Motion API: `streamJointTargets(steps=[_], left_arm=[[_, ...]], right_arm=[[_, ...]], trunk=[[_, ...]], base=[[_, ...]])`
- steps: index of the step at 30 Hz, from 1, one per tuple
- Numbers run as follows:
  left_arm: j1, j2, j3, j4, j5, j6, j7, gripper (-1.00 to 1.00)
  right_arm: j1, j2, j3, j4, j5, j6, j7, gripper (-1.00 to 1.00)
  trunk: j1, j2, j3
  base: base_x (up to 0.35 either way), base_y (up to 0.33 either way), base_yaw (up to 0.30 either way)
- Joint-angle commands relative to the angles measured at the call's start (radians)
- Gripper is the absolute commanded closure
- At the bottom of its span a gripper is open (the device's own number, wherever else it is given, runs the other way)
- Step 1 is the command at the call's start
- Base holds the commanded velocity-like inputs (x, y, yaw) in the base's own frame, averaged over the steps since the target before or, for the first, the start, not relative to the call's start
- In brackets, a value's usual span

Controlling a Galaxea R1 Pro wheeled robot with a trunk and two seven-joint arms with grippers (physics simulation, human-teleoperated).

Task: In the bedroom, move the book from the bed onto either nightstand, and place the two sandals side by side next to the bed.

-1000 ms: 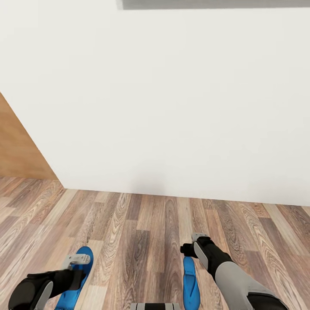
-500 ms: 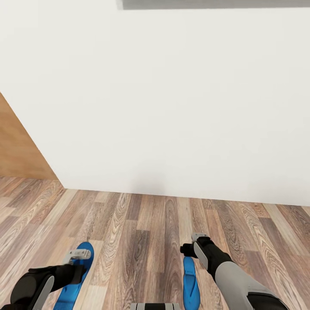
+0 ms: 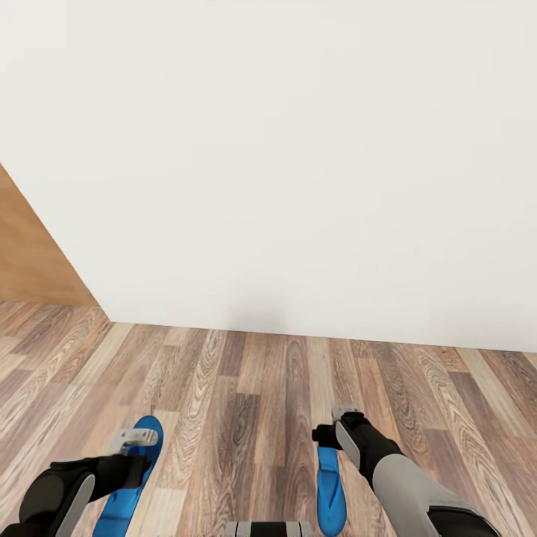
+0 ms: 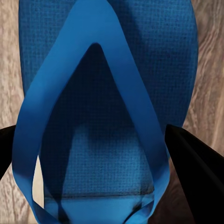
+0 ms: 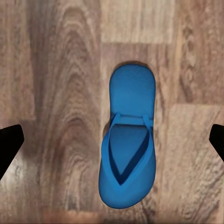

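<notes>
Wood plank floor (image 3: 246, 388) bears one blue sandal (image 3: 328, 485).

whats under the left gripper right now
A blue sandal is held strap-up above the wood plank floor, between the left gripper's fingers. The floor beneath its sole is covered.

the floor (image 3: 246, 395) is wood planks with swirly grain. the blue sandal (image 4: 109, 93) looks rubbery with tiny bumps. the wall (image 3: 298, 149) is smooth, matt white.
</notes>
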Motion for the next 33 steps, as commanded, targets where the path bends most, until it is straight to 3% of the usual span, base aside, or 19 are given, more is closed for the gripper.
streamJointTargets(steps=[1, 33], left_arm=[[-0.001, 0.000, 0.001, -0.001, 0.001, 0.004, -0.004, 1.00], [-0.021, -0.001, 0.002, -0.001, 0.001, -0.006, -0.004, 1.00]], right_arm=[[0.000, 0.001, -0.008, -0.002, 0.002, 0.005, -0.002, -1.00], [0.000, -0.003, -0.008, 0.007, 0.003, 0.003, -0.002, -1.00]], trunk=[[0.000, -0.001, -0.005], [0.001, -0.001, -0.009]], base=[[0.000, 0.000, 0.000], [0.000, 0.000, 0.000]])
